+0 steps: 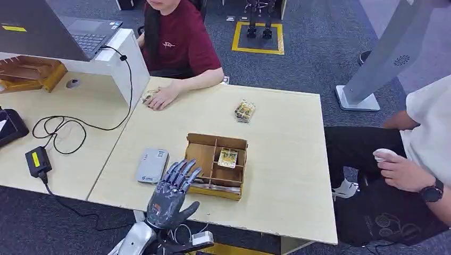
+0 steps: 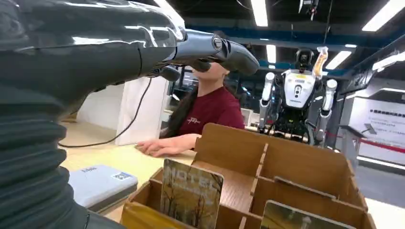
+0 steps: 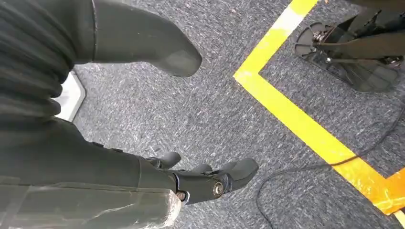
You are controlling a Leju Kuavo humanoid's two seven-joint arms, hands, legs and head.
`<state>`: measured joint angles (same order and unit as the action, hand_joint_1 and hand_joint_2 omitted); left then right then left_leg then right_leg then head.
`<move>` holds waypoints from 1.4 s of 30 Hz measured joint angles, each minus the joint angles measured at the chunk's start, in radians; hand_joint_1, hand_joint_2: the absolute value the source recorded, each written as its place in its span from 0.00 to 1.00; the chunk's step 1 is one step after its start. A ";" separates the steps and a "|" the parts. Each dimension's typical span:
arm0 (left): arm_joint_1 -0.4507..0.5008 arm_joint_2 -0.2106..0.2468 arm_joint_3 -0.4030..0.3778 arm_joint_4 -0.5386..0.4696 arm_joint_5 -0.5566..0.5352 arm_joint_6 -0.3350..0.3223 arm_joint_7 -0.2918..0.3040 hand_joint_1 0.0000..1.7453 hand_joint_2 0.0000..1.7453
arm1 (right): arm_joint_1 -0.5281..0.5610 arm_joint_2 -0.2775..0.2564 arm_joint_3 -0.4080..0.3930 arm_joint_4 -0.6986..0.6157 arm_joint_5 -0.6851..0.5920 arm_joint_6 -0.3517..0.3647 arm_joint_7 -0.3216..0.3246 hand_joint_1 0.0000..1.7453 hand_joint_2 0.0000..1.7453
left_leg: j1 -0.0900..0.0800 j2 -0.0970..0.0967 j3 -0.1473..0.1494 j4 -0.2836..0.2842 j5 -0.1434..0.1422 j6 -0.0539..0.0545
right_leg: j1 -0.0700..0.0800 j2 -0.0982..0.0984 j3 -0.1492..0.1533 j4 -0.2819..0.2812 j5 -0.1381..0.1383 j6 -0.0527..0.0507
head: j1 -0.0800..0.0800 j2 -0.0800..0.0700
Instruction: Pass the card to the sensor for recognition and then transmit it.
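Head view shows the left hand (image 1: 171, 195) hovering above the near left corner of a brown compartmented wooden box (image 1: 216, 165) on the pale wooden table (image 1: 282, 159), fingers stretched apart and holding nothing. A small printed card (image 1: 227, 157) lies in the box's right middle compartment; left wrist view shows another printed card with "HOTEL" lettering (image 2: 191, 193) standing upright in a near compartment, below the spread fingers (image 2: 224, 47). A flat grey rectangular sensor device (image 1: 152, 165) rests on the table just left of the box. A small stack of cards (image 1: 244, 111) lies farther back. A person in a dark red shirt (image 1: 178, 37) sits across the table, one hand on its surface; another person in a white shirt (image 1: 431, 127) sits at the right. Right wrist view shows the right hand (image 3: 191, 183) hanging over grey carpet (image 3: 215, 109) with yellow tape (image 3: 305, 124), fingers loosely parted and empty.
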<state>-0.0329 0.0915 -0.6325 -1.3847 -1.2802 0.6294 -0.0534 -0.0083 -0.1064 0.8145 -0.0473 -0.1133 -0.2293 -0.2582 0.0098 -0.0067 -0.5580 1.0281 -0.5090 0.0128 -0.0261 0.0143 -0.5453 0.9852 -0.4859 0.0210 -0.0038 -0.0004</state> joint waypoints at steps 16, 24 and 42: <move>-0.065 -0.033 0.027 0.080 -0.109 -0.005 0.158 0.00 1.00 | 0.009 -0.010 0.000 -0.048 0.009 -0.003 0.028 0.00 1.00 | 0.000 0.000 0.000 0.000 0.000 0.000 | 0.000 0.000 0.000 0.000 0.000 0.000 | 0.000 0.000; -0.069 -0.043 0.043 0.084 -0.093 -0.012 0.155 0.00 1.00 | 0.011 -0.010 0.000 -0.056 0.009 -0.004 0.034 0.00 1.00 | 0.000 0.000 0.000 0.000 0.000 0.000 | 0.000 0.000 0.000 0.000 0.000 0.000 | 0.000 0.000; -0.069 -0.046 0.045 0.103 -0.033 -0.076 0.135 1.00 1.00 | 0.011 -0.011 0.000 -0.060 0.012 -0.004 0.035 0.00 1.00 | 0.000 0.000 0.000 0.000 0.000 0.000 | 0.000 0.000 0.000 0.000 0.000 0.000 | 0.000 0.000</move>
<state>-0.1018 0.0454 -0.5871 -1.2814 -1.3131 0.5539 0.0813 0.0028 -0.1171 0.8145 -0.1072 -0.1011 -0.2335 -0.2228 0.0098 -0.0068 -0.5582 1.0281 -0.5090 0.0128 -0.0261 0.0142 -0.5452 0.9853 -0.4859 0.0210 -0.0038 -0.0004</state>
